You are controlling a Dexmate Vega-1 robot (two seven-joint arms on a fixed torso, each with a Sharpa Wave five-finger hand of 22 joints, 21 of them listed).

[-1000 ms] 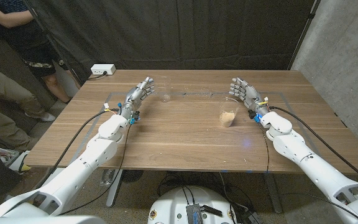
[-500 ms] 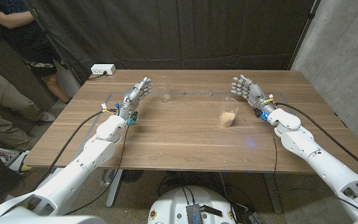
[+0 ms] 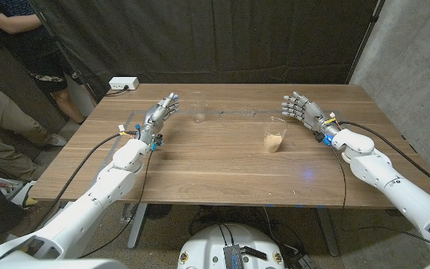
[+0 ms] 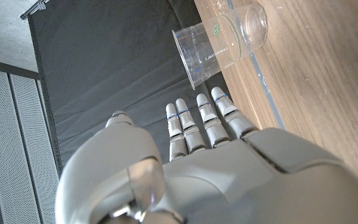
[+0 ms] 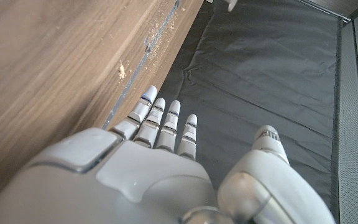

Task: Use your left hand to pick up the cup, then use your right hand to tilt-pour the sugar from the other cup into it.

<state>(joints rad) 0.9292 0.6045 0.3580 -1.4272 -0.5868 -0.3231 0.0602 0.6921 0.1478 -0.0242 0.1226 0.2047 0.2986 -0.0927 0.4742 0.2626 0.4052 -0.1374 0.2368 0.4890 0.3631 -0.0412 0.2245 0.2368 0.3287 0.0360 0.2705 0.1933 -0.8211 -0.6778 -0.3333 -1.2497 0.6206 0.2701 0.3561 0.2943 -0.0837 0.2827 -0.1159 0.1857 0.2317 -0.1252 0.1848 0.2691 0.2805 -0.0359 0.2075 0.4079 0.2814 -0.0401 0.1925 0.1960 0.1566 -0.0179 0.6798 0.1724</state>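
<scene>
An empty clear plastic cup point(image 3: 198, 108) stands upright near the table's far side, left of centre; in the left wrist view the empty cup point(image 4: 219, 46) is just beyond my fingertips. My left hand point(image 3: 157, 116) is open, a short way to the cup's left, not touching it. A second clear cup point(image 3: 274, 134) holding brownish sugar stands right of centre. My right hand point(image 3: 302, 110) is open with fingers spread, to the right of and a bit beyond the sugar cup, apart from it. In the right wrist view my right hand point(image 5: 154, 168) holds nothing.
A white power strip point(image 3: 122, 84) lies at the table's far left corner. A black curtain hangs behind the wooden table point(image 3: 215, 168). People stand at the far left, off the table. Some spilled grains point(image 5: 122, 70) lie near a taped line on the wood.
My right hand and arm have swung rightward, away from the sugar cup. My left hand has shifted slightly left and away from the empty cup. Both cups stay in place.
</scene>
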